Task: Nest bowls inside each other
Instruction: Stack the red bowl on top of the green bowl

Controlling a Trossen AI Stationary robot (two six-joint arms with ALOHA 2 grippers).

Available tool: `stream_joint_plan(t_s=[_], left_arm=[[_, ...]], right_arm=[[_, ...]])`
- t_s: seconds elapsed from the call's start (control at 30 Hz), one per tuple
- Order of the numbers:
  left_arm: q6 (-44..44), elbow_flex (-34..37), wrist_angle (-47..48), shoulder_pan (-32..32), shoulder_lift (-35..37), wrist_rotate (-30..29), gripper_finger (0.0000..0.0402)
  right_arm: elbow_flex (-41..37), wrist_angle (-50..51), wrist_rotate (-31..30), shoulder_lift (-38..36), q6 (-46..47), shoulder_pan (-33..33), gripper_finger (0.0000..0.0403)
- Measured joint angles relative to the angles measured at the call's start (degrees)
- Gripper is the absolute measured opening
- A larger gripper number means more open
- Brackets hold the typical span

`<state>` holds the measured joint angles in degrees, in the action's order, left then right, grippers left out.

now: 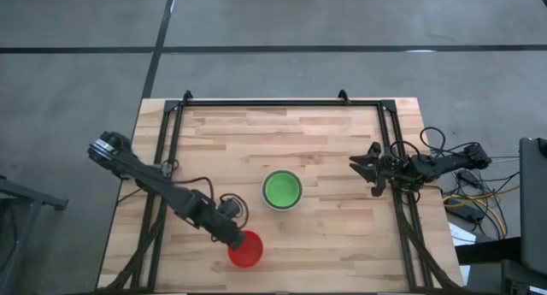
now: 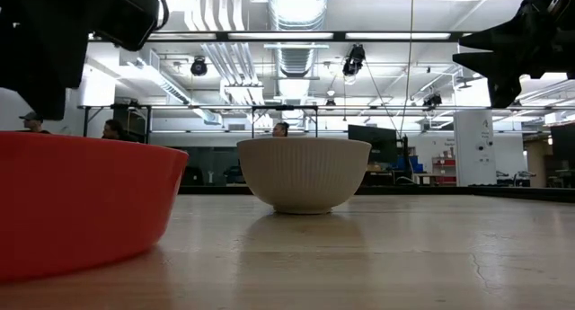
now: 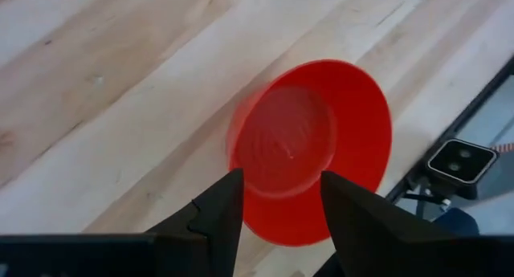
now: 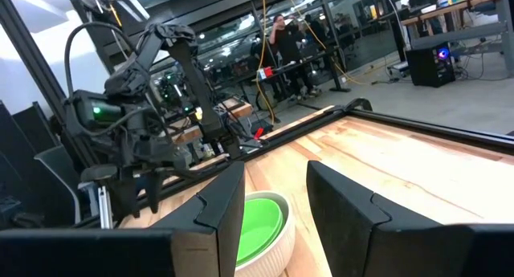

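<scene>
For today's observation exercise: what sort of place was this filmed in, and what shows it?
Probably a robotics lab or workshop: exposed ceiling ducts, desks with computer gear, and a wooden table with two robot arms.

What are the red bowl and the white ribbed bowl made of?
The red bowl looks like plastic: one bright even colour, thin rim, soft sheen. The white ribbed bowl looks matte, with moulded grooves down its side; probably plastic too, though ceramic can't be ruled out.

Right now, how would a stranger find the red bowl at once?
Start at the wooden table, then go to its near edge under the left gripper. The red bowl sits there alone, empty; the off-white bowl mid-table holds green inside.
</scene>
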<state>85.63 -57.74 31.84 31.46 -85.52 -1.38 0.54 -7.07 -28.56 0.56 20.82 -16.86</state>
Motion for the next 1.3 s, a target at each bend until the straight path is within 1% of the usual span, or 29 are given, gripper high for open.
stream_joint_plan(t_s=[0.7,1.3], left_arm=[[3.12,0.0,-0.42,0.09,-4.81,1.59,0.017],[4.46,0.02,-4.47,0.13,-10.19,3.25,0.017]], right_arm=[[0.0,0.02,0.01,0.0,0.0,-0.01,0.0132],[0.0,0.04,0.01,0.02,0.0,-0.02,0.0132]])
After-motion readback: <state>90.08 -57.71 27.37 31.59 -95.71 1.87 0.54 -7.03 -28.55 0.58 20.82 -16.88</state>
